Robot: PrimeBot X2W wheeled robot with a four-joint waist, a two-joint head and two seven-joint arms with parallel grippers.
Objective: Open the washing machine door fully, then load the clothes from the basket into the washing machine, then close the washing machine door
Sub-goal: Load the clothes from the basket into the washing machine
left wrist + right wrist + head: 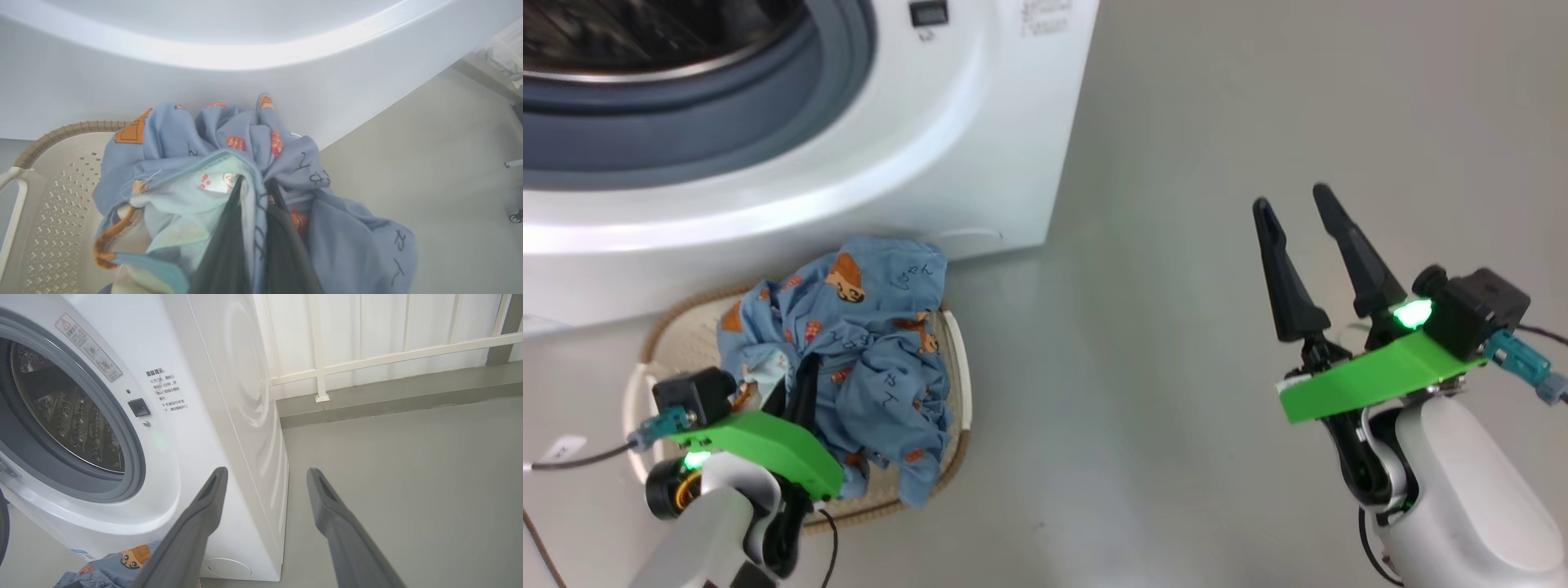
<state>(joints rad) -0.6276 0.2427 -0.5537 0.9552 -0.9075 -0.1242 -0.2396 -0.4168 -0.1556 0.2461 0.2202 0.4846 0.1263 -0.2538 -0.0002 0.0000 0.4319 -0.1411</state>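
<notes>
Blue bear-print fabric was what you had in the left gripper (799, 384). Its two dark fingers (224, 245) were pinched together on a fold of the clothes (866, 343), w/ cloth bunched round both tips in the left wrist cam. Some paler mint/white cloth showed among the blue right by the fingers.

The pile sat heaped in the basket (686, 309) and spilled over the rim on the side toward your right arm. Couldn't tell if the bundle was lifted off the basket bottom. The basket stood on the grey floor (1176, 343), tight against the front of the washing machine (980, 122), just below the port. The port was uncovered, w/ the grey seal (686, 131) and steel drum (65, 412) in plain sight.

Your right gripper (1292, 198) hung well apart from the basket, over bare floor off the machine's corner, jaws spread wide and holding nothing. In the right wrist cam its fingers pointed past that corner toward a white railing (367, 355). A dark curved sliver (2, 526) showed at that cam's left edge; couldn't tell what it was.
</notes>
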